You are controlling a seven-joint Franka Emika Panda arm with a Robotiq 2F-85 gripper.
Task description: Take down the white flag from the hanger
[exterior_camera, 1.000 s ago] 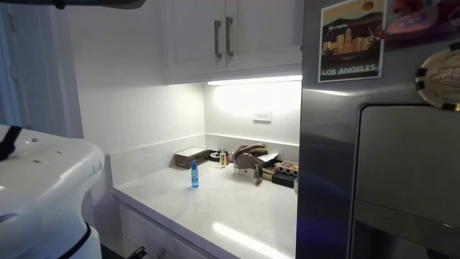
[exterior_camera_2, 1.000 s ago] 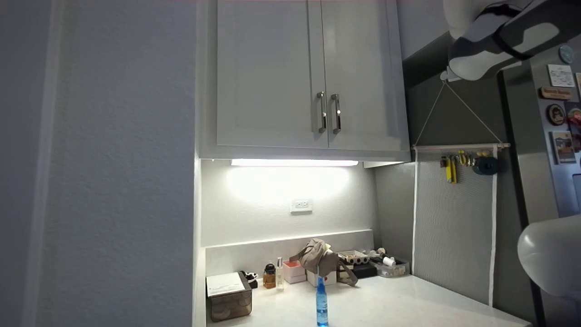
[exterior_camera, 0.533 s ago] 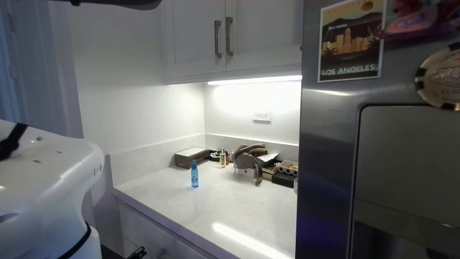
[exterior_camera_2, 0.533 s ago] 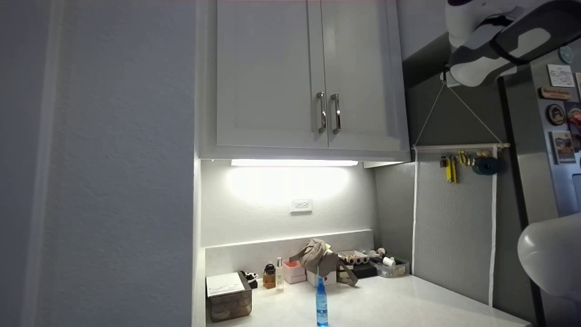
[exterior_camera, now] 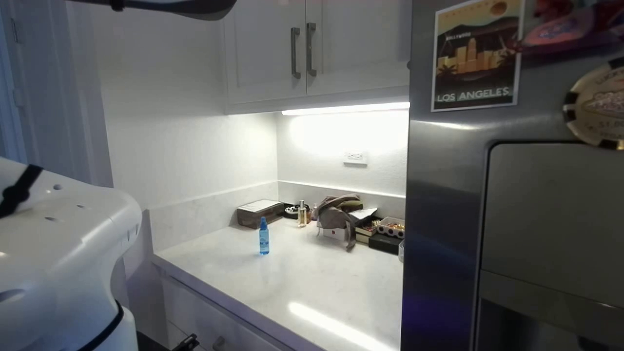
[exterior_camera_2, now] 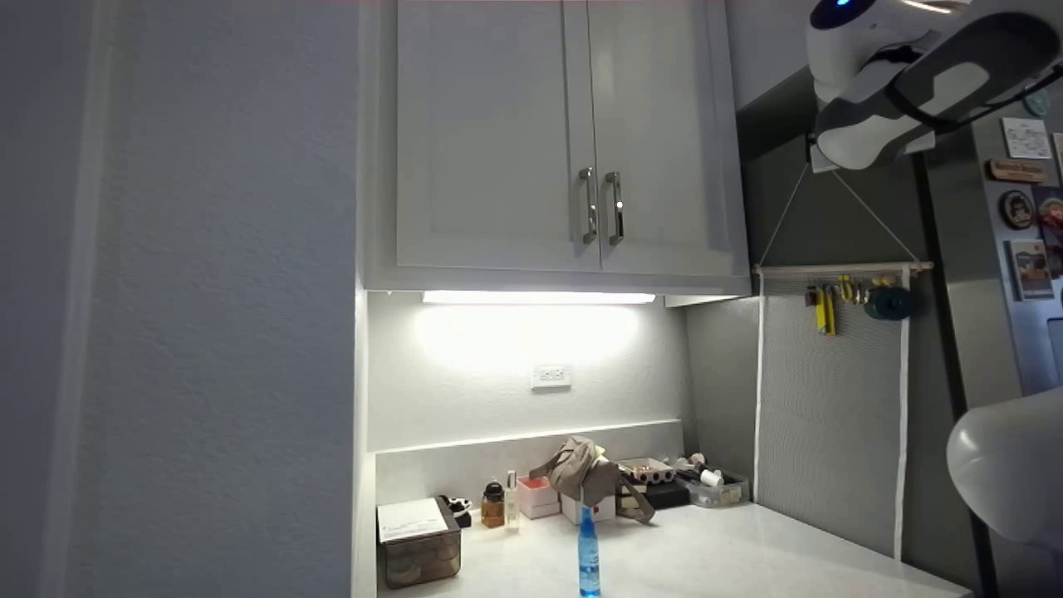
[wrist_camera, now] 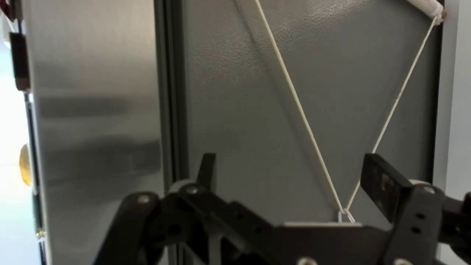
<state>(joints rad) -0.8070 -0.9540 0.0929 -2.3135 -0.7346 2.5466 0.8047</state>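
The white flag (exterior_camera_2: 830,415) is a long, sheer mesh banner with white edges, hanging from a pale rod (exterior_camera_2: 839,269) on the grey fridge side. A thin white cord (wrist_camera: 300,106) runs from the rod's ends to a small pale hook (wrist_camera: 339,216), partly hidden behind my gripper body in the wrist view. I take this hook as the hanger; no dark bar shows. My gripper (wrist_camera: 289,162) is open and empty. The cord's apex shows between the fingers, closer to the right finger, which overlaps one strand. In an exterior view my wrist hides the apex.
Yellow tools (exterior_camera_2: 824,309) and a dark blue roll (exterior_camera_2: 888,304) hang at the flag's top. White upper cabinets (exterior_camera_2: 498,133) stand beside it. The counter (exterior_camera: 312,282) below holds a blue spray bottle (exterior_camera: 263,238), boxes and a grey-brown bag (exterior_camera: 336,212). A steel fridge (exterior_camera: 448,195) stands close by.
My wrist has moved down and slightly toward the cabinets in an exterior view, now covering the cord's apex. More of the arm shows at the top in both exterior views. The flag hangs unchanged.
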